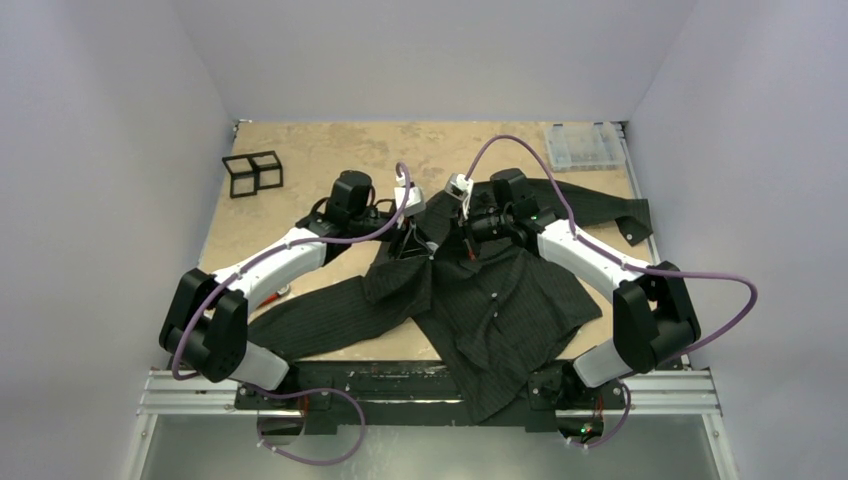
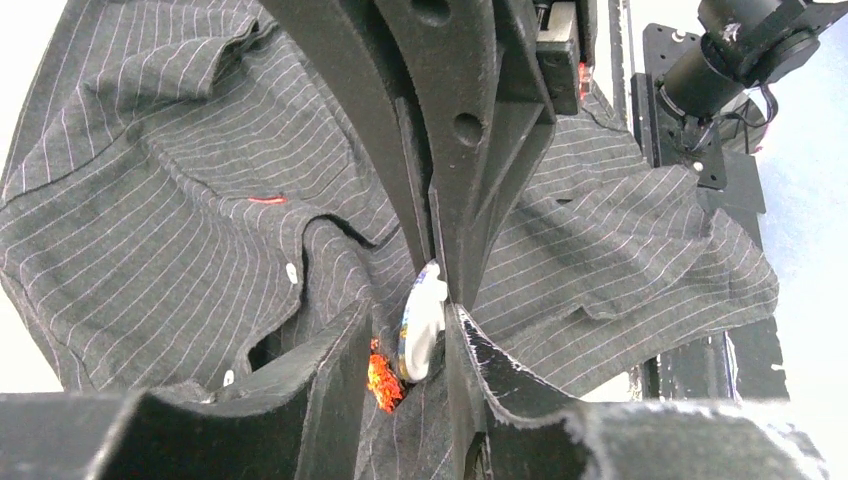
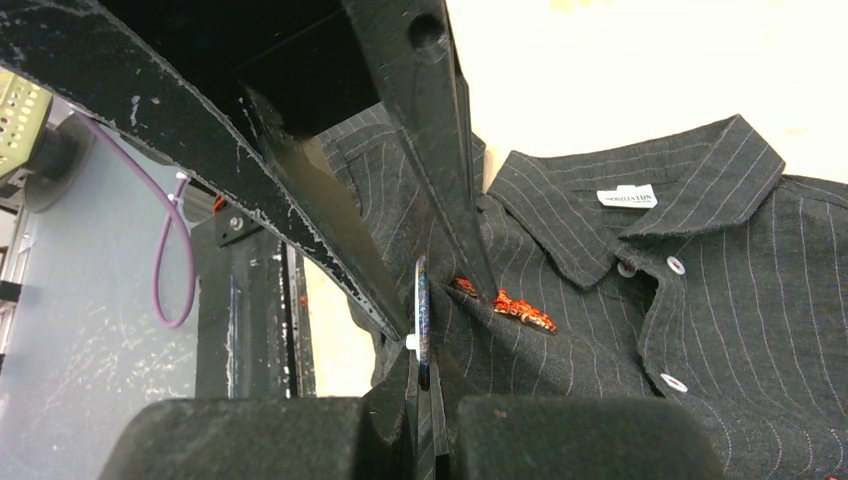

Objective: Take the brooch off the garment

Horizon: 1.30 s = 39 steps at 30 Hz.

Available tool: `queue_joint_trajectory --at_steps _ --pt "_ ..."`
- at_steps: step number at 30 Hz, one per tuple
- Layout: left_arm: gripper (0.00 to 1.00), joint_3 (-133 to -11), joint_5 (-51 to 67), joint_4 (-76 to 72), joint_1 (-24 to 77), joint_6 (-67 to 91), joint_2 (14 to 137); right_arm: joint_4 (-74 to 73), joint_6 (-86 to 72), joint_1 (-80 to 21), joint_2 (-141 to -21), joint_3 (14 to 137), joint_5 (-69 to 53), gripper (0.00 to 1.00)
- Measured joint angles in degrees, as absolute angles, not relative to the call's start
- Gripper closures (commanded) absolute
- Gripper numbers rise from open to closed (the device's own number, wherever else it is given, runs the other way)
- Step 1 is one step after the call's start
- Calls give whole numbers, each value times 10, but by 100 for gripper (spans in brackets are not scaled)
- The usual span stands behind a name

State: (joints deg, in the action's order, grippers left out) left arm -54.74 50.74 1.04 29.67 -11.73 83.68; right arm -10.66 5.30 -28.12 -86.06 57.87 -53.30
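Shirt (image 1: 500, 300) lies front-up on the table (image 1: 330, 150), collar (image 3: 720, 170) toward the far side. Its lower part hangs over the near edge between the arm bases. One sleeve runs out to the left and the other lies toward the far right corner.

We note both arms meeting over the chest, just beside the collar.

The brooch (image 2: 422, 325) is a small round disc seen edge-on, with a white back. It stands up from the cloth near the button row (image 3: 675, 264).

Right gripper (image 3: 423, 365): jaws drawn together, with the thin edge of the brooch pinched between them. In the left wrist view its long fingers (image 2: 470, 200) come down to a point at the top of the disc.

Left gripper (image 2: 408, 315): fingers (image 2: 330, 370) set apart, one on each side of the brooch, with a gap wider than the disc. The disc sits close against one finger, but we cannot tell whether they touch.

An orange-red patch (image 3: 515, 305) shows on the cloth just beside the disc. We cannot tell whether it belongs to the brooch.

At the far left of the table stand two black wire cubes (image 1: 252, 173). At the far right is a clear compartment box (image 1: 585, 146). Both are well apart from the shirt front.
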Motion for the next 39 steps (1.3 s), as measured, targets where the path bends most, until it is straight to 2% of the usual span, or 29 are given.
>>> queue_joint_trajectory --at_steps 4,7,10,15,19,28,33,39 --pt "65 -547 505 17 293 -123 837 -107 57 -281 -859 579 -531 100" --pt "67 -547 502 18 293 -127 836 -107 60 -281 -858 579 -530 100" --pt "60 -547 501 18 293 -129 835 -106 60 -281 -858 579 -527 100" --pt "60 -547 501 15 292 -130 835 -106 53 -281 -857 577 -525 100" --pt "55 -547 499 11 293 -125 835 -105 46 -281 -849 573 -521 100" --pt "54 -547 499 9 302 -111 838 -91 33 -281 -847 568 -520 100" --pt "77 -547 500 3 305 -91 848 -86 33 -281 -847 565 -515 100" --pt "79 -547 505 -8 303 -63 854 -81 41 -279 -839 557 -502 100"
